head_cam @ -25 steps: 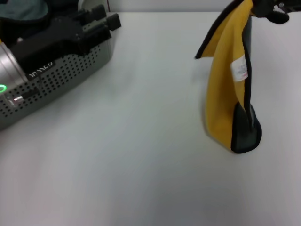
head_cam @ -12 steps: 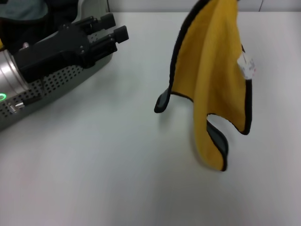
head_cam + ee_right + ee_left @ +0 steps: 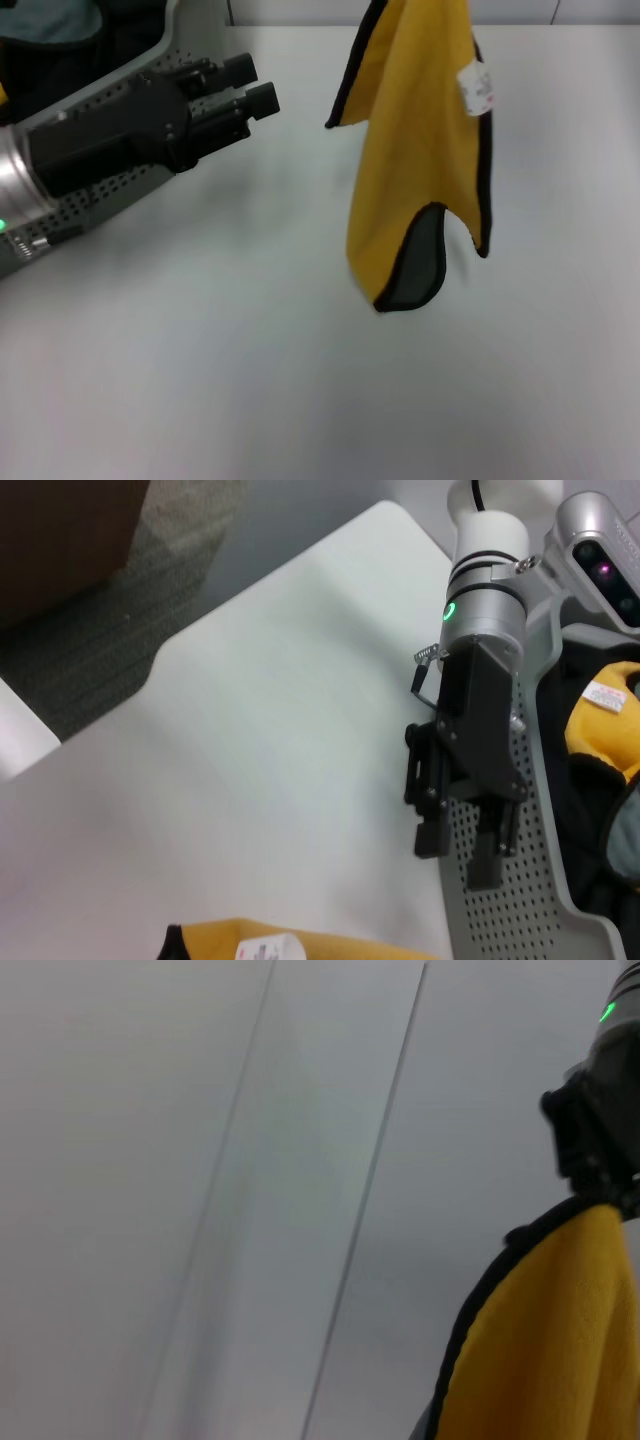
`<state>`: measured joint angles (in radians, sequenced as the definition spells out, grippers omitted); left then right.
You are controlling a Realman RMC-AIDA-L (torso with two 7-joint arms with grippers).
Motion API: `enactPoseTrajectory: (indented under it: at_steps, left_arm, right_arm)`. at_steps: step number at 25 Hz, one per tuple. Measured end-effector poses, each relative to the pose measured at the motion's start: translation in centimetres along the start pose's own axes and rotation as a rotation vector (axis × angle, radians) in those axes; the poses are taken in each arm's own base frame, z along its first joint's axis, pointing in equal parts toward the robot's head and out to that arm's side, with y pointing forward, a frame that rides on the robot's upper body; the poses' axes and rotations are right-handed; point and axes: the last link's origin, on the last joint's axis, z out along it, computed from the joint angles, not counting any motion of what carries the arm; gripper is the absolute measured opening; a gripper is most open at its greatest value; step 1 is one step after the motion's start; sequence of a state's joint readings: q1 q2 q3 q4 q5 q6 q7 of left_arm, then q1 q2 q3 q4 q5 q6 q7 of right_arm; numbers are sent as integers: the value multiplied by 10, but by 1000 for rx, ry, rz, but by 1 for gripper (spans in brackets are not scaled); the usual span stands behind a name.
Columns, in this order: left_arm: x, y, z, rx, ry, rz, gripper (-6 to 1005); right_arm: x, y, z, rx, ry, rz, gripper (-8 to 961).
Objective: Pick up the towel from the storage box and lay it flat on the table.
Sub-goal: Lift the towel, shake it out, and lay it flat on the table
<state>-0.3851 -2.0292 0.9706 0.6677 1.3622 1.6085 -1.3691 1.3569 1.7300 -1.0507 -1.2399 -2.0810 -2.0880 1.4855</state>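
From the head view, the square yellow towel with black piped edging (image 3: 415, 150) hangs in the air over the plain white table (image 3: 250, 380), its white label showing near the top and a grey flap of the reverse side curled up at its lowest corner; its upper end runs out of view, so what holds it is hidden there. The left wrist view supplies that: the right gripper (image 3: 600, 1185), a black block under a silver wrist with a green light, is clamped on the top of the cloth. The right wrist view looks down on the left gripper (image 3: 455, 855), whose two black fingers stand narrowly apart and hold nothing, poised over the wall of the large grey perforated plastic storage box (image 3: 520, 900). That view also shows more yellow cloth with a label inside the box and the table's far edge and corner. Bare tabletop lies wide below and beside the hanging towel.
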Motion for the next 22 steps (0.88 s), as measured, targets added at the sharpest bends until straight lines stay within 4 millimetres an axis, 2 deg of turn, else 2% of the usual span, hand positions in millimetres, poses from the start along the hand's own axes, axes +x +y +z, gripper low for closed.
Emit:
enactPoseTrajectory:
  at_steps: [10,16,22]
  left_arm:
    - [-25,-19,30,50,-130,12,521]
    - [-31,-19,29,49,-167,17,520]
    - [-37,-13,19,44,-165,-6,519]
  right_arm:
    - [1,-5,12,18,-17,-44,55]
    - [-3,-6,15,24,-23,-57,58]
    - [-3,-7,17,29,-27,-56,61]
